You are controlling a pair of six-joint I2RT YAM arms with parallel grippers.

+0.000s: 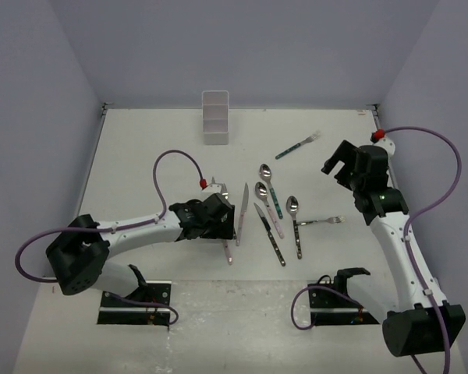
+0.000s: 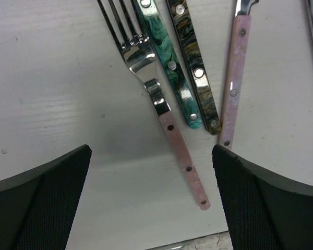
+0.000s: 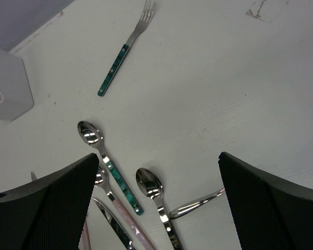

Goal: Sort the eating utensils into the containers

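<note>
The eating utensils lie loose on the white table. In the left wrist view a pink-handled fork [image 2: 169, 127] lies between my open fingers, next to a teal handle [image 2: 170, 61], a black marbled handle [image 2: 196, 69] and a pink handle [image 2: 235, 78]. My left gripper [image 2: 151, 179] hovers low over them, also seen from above as the left gripper [image 1: 215, 213]. My right gripper [image 1: 337, 164] hangs open above a teal spoon [image 3: 103, 156], a dark-handled spoon [image 3: 152, 188] and a silver fork handle [image 3: 195, 204]. A teal fork [image 3: 118, 61] lies apart. The white container [image 1: 215, 117] stands at the back.
A long knife [image 1: 242, 210] and a black-handled knife [image 1: 271, 236] lie between the arms. The container's corner [image 3: 5, 88] shows at the left of the right wrist view. Purple cables loop beside both arms. Grey walls close the table on three sides.
</note>
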